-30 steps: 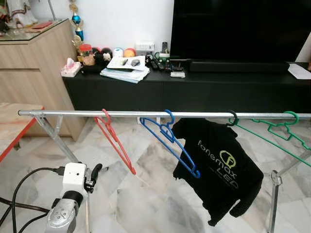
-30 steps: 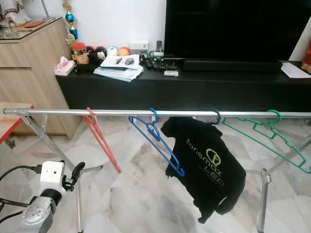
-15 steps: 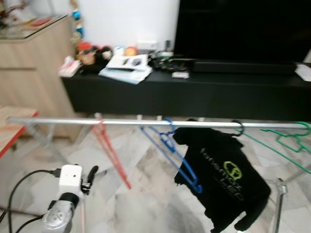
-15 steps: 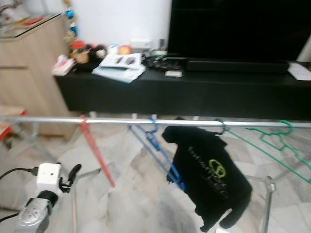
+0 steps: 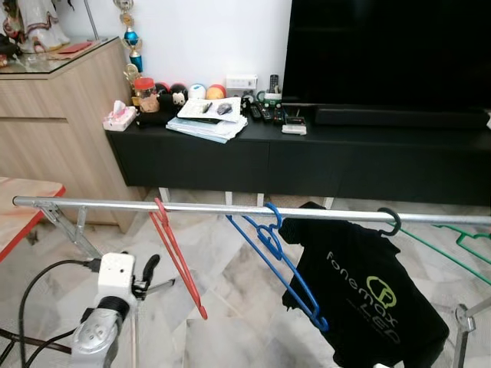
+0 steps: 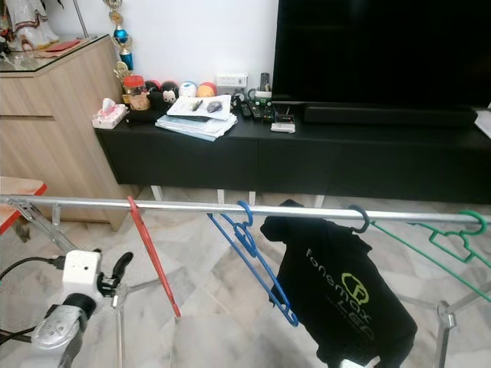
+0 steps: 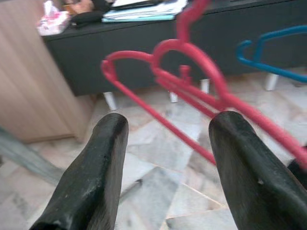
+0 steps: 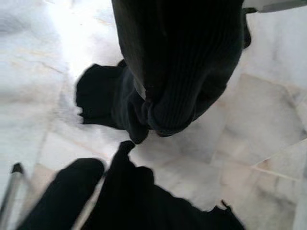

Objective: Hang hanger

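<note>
Left wrist view: left claw [image 7: 165, 158] spread wide, empty, facing the red hanger [image 7: 192, 91] on the rail [image 5: 230, 208].

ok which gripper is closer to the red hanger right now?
Left. The left gripper sits open just beside the red hanger, below the rail. The right gripper is down by the hem of the black shirt, well off toward the rail's other end.

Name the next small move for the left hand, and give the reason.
Probably move the left hand forward to the red hanger. The red hanger already hooks over the rail, and the hand's open fingers hold nothing, so the hand has still to grip the hanger.
</note>
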Controlling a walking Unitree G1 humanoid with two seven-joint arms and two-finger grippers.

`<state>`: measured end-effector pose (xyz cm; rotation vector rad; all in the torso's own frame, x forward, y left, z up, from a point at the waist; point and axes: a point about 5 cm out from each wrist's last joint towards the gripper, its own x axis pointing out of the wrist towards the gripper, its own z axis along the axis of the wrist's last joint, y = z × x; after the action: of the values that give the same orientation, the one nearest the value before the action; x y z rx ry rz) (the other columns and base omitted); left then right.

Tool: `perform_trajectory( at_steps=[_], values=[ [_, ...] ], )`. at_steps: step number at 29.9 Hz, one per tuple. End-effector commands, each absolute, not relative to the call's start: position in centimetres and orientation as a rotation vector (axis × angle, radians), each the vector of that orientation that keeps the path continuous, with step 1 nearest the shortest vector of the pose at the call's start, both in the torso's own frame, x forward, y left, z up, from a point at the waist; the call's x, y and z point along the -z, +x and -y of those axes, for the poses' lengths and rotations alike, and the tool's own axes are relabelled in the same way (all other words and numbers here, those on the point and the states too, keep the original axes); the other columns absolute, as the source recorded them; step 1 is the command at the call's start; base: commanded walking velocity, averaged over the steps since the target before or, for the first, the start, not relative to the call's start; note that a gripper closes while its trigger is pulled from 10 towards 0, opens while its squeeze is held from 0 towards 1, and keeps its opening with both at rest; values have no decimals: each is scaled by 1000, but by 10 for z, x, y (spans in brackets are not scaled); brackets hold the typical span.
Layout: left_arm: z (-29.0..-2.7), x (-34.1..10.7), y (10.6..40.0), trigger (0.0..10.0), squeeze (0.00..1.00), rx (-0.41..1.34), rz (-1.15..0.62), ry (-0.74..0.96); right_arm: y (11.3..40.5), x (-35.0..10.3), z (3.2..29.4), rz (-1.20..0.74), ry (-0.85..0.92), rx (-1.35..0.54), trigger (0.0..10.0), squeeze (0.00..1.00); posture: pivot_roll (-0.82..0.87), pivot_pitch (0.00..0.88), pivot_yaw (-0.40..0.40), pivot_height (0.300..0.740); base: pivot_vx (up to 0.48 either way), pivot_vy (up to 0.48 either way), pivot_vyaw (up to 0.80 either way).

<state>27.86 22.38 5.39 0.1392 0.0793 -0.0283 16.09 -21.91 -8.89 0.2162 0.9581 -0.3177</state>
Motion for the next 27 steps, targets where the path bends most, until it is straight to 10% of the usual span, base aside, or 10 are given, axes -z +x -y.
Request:
perform_trajectory(
  at_steps=[1, 24, 25, 26, 27],
  values=[
    [-224, -65, 284, 10000, 0, 45, -49, 146, 163, 89, 217, -952, 228, 321, 10000, 0, -8, 0, 7, 740, 0, 0, 0],
    [-182, -107, 336, 10000, 0, 131, -118, 243, 165, 87, 220, -947, 203, 313, 10000, 0, -30, 0, -25, 740, 0, 0, 0],
    [-181, -107, 336, 10000, 290, 127, -126, 254, 165, 87, 221, -947, 201, 314, 10000, 0, -30, 0, -27, 740, 0, 0, 0],
    [-180, -107, 336, 10000, 290, 124, -131, 262, 166, 87, 221, -947, 200, 314, 10000, 0, -30, 0, -28, 740, 0, 0, 0],
    [-179, -107, 338, 10000, 1000, 117, -152, 289, 166, 86, 221, -947, 198, 314, 10000, 0, -28, 0, -30, 740, 0, 0, 0]
  ],
)
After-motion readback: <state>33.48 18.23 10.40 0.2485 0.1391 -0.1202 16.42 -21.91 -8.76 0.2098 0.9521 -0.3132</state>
